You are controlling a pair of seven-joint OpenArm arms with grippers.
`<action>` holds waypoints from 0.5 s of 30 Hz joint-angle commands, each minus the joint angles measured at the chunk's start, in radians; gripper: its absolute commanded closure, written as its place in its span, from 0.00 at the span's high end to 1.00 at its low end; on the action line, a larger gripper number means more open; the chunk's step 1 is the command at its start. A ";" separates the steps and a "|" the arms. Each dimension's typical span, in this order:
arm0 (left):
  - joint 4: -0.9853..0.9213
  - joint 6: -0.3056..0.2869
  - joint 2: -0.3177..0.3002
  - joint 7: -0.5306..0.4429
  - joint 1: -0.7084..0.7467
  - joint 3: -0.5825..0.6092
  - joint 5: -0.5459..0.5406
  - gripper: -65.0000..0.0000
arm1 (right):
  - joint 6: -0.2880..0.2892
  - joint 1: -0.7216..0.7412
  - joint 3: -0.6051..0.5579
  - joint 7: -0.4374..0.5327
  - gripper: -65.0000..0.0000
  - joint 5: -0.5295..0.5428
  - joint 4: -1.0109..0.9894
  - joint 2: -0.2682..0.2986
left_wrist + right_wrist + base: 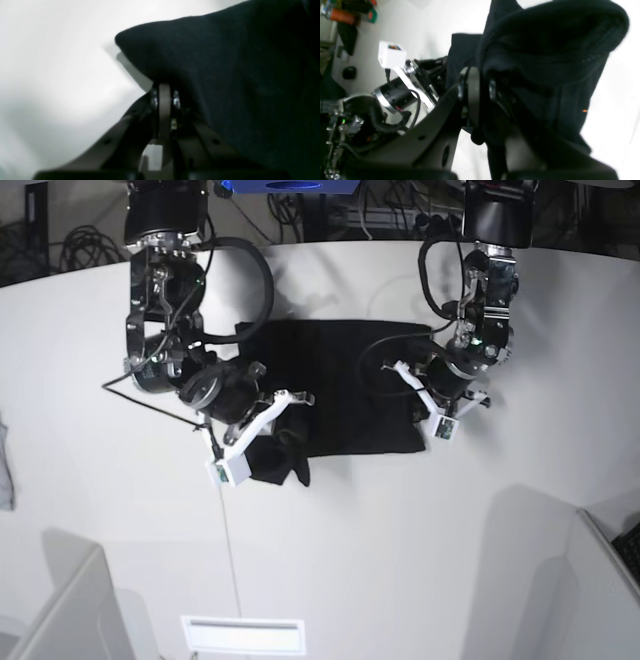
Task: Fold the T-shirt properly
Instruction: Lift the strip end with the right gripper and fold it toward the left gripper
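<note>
T-shirt (340, 385): black, plain side up, lying on the white table (400, 560) between the 2 arms, one edge bunched and hanging lower at the base view's left. Left gripper (165, 93): fingers pressed together, pinching a raised fold of the cloth. Right gripper (477, 85): fingers clamped on a thicker gathered bunch of the T-shirt.

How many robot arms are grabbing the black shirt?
2. The left gripper pinches the T-shirt at its edge on the base view's right; the right gripper pinches bunched cloth at the base view's left.
</note>
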 commanded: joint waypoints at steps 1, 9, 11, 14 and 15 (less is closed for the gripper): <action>0.000 -0.007 0.011 0.043 -0.011 0.007 0.011 0.00 | 0.002 0.026 0.003 0.024 0.00 0.014 0.014 0.001; 0.003 -0.005 0.040 0.043 -0.042 0.065 0.011 0.00 | 0.002 0.024 -0.005 0.024 0.00 0.014 0.017 -0.004; 0.001 -0.005 0.040 0.043 -0.042 0.062 0.011 0.00 | 0.002 0.027 -0.007 0.024 0.00 0.014 0.015 -0.005; 0.011 -0.005 0.037 0.043 -0.042 0.059 0.009 0.00 | 0.002 0.027 -0.007 0.032 0.00 0.014 0.014 -0.013; 0.011 -0.005 0.035 0.043 -0.042 0.058 0.009 0.00 | 0.002 0.027 -0.007 0.044 0.00 0.014 0.012 -0.014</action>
